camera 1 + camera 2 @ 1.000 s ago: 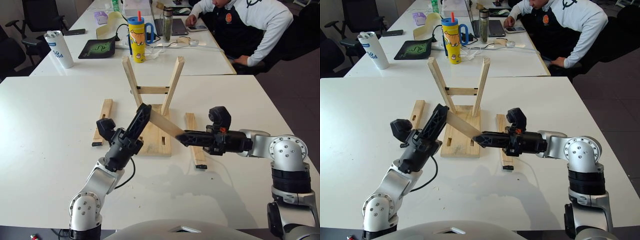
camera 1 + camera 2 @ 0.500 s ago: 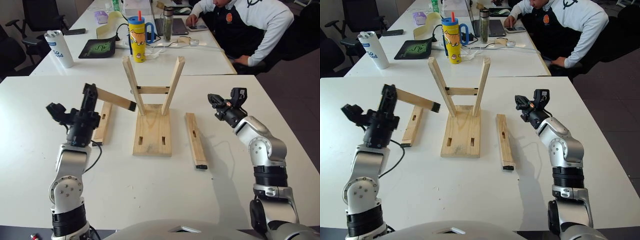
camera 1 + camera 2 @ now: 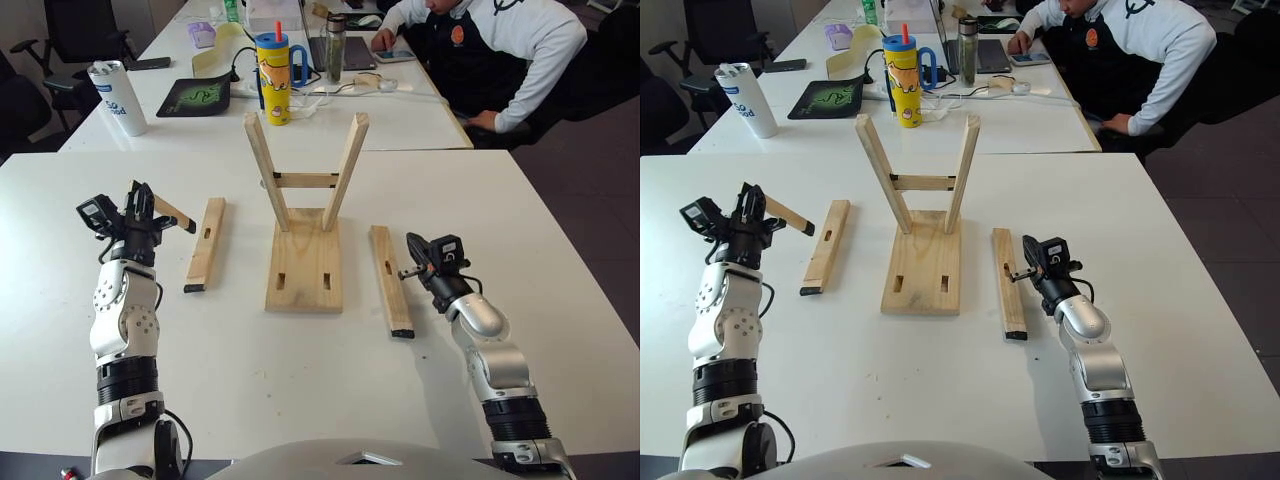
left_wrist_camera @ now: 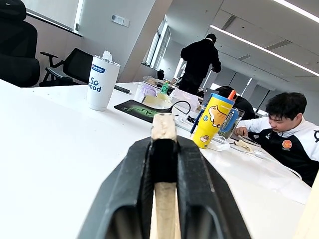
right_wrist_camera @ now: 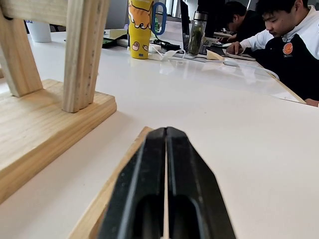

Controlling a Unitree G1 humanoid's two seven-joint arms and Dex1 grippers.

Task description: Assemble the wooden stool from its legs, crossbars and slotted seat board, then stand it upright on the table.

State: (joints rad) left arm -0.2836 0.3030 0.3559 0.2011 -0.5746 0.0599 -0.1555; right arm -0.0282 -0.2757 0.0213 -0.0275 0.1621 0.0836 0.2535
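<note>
Broad white table [image 3: 320, 390] runs from the near edge up to the parts. Low over it, the right gripper [image 3: 412, 243], fingers pressed together on nothing, sits just beside the loose leg [image 3: 389, 280] right of the seat board [image 3: 305, 268]. Left of the board lies a second leg [image 3: 205, 255]. Farther left, near the table's side edge, the left gripper [image 3: 142, 205] clamps a crossbar [image 3: 175, 214], its held end hidden. Two joined legs [image 3: 346, 170] stand on the board's far end, covering the slots there
</note>
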